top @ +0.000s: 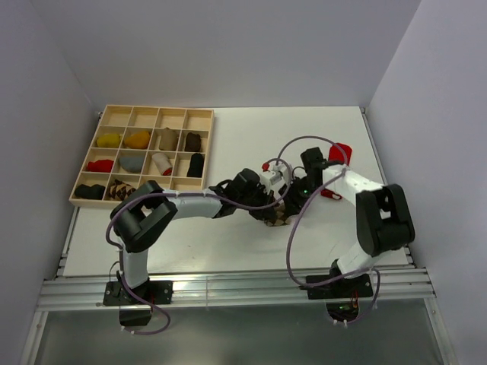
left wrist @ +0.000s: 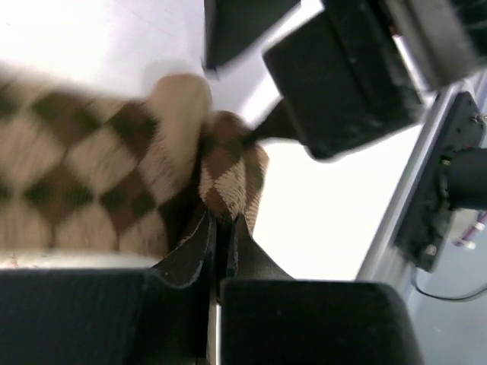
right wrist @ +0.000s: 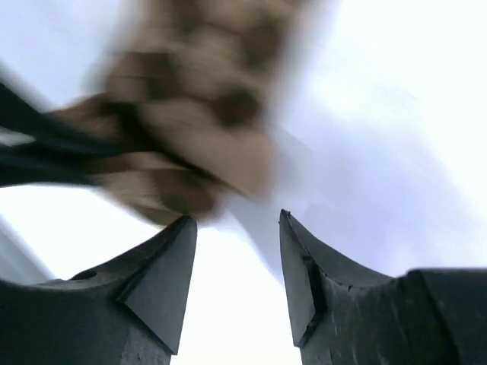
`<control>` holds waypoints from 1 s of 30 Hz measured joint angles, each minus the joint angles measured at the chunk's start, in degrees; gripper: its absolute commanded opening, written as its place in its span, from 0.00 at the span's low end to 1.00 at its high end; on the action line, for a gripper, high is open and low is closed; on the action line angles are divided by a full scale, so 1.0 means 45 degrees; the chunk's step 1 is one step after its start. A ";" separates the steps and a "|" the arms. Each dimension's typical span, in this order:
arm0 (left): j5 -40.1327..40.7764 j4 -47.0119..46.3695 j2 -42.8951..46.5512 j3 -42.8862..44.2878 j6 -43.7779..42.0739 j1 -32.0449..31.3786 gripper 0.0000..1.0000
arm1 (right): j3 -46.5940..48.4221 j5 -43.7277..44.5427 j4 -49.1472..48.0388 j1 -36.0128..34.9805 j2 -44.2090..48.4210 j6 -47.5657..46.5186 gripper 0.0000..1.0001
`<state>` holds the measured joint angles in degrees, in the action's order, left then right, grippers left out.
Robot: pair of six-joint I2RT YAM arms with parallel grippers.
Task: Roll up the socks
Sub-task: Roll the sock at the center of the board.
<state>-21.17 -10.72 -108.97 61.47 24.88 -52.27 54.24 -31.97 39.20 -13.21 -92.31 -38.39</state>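
Note:
A brown-and-tan argyle sock (left wrist: pixel 99 175) lies on the white table (top: pixel 228 243) between the two arms. My left gripper (left wrist: pixel 223 222) is shut on a folded edge of it, fabric pinched between the fingertips. In the right wrist view the same sock (right wrist: pixel 198 114) shows blurred just beyond my right gripper (right wrist: pixel 236 220), which is open with nothing between its fingers. From above, the argyle sock (top: pixel 278 217) sits under both grippers, the left gripper (top: pixel 268 207) and the right gripper (top: pixel 295 196) close together. A red sock (top: pixel 340 151) lies behind the right arm.
A wooden compartment tray (top: pixel 114 116) stands at the back left and holds several small sock bundles. The right gripper's black body (left wrist: pixel 342 84) hangs close over the sock in the left wrist view. White walls enclose the table on three sides.

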 measured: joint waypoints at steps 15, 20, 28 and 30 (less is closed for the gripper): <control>-0.1209 0.2293 -0.0068 -0.0141 0.3886 0.1112 0.00 | -0.1705 0.0282 -0.3162 0.0631 0.2948 -0.0141 0.63; -0.2229 0.1462 -0.0185 -0.0714 0.4716 0.1447 0.00 | -0.2074 -0.0612 -0.2730 0.0622 0.3934 -0.1569 0.64; -0.3643 0.0457 -0.0704 -0.1059 0.5561 0.1875 0.00 | -0.3473 -0.1273 -0.2006 -0.1078 0.5513 -0.4726 0.69; -0.3857 0.0296 -0.0831 -0.1059 0.5688 0.1899 0.00 | -0.4279 -0.1214 -0.1987 -0.1919 0.5872 -0.5115 0.70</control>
<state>-38.52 -9.39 -112.71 56.71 50.48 -43.72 34.98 -37.43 30.26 -21.85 -65.89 -61.41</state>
